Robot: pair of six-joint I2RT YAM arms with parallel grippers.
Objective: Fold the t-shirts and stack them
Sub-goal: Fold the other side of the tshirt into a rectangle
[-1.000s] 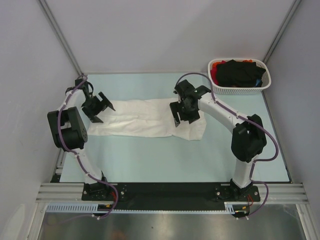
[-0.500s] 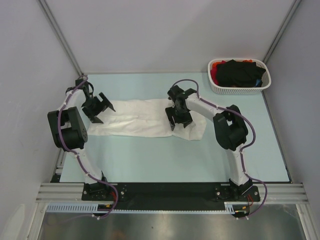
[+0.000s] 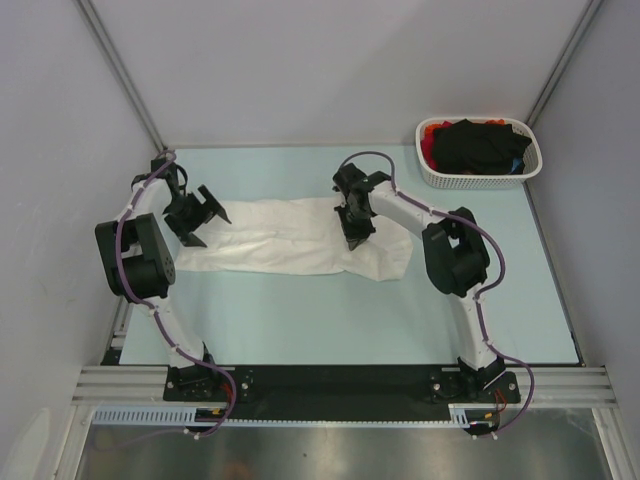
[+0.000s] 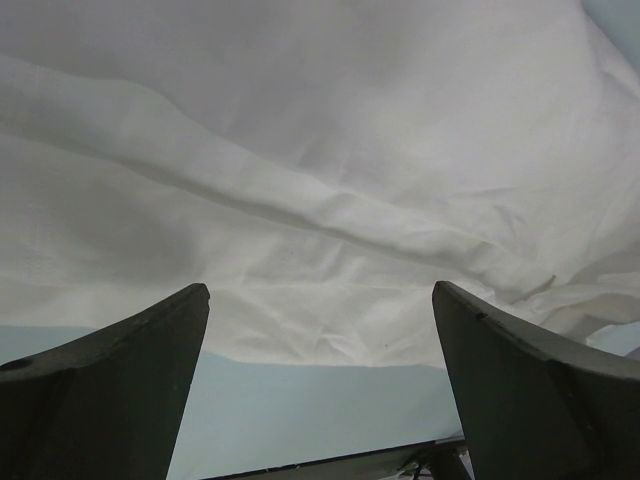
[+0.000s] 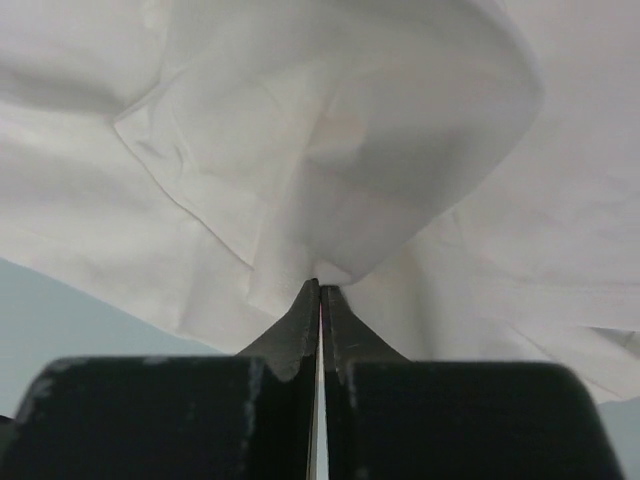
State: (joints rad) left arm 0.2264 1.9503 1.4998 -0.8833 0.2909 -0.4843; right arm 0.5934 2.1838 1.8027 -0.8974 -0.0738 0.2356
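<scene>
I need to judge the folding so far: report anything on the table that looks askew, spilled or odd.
Nothing is spilled or damaged. The white shirt lies rumpled in a long uneven strip, not flat, its right end bunched into a peak where the right gripper pinches it. The dark clothes sit heaped inside the basket.

The pale blue-green table carries a white t-shirt, which lies crumpled in a long band across its middle from left to right. A white perforated basket stands at the far right corner, well apart from the shirt.
</scene>
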